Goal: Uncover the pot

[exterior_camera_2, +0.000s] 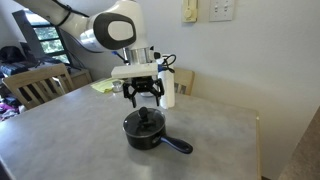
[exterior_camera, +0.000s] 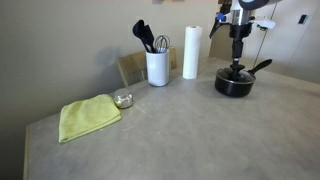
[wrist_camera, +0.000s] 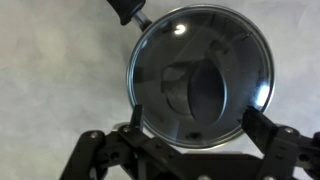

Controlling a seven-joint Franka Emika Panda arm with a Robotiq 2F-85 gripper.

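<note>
The small black round saucepan (exterior_camera_2: 145, 131) sits on the mottled grey counter (exterior_camera: 180, 135), its long straight black handle (exterior_camera_2: 178, 146) lying flat. A round glass lid (wrist_camera: 200, 75) with a bright metal rim and a dark knob covers it, the glass glossy with reflections in the wrist view. The tool (exterior_camera_2: 146, 100) hangs just above the knob, its dark fingers (wrist_camera: 283, 146) spread wide, gripping nothing. Well apart stand a white cylindrical utensil holder (exterior_camera: 157, 68), a white paper-towel roll (exterior_camera: 190, 52) and a soft yellow-green folded cloth (exterior_camera: 88, 117).
</note>
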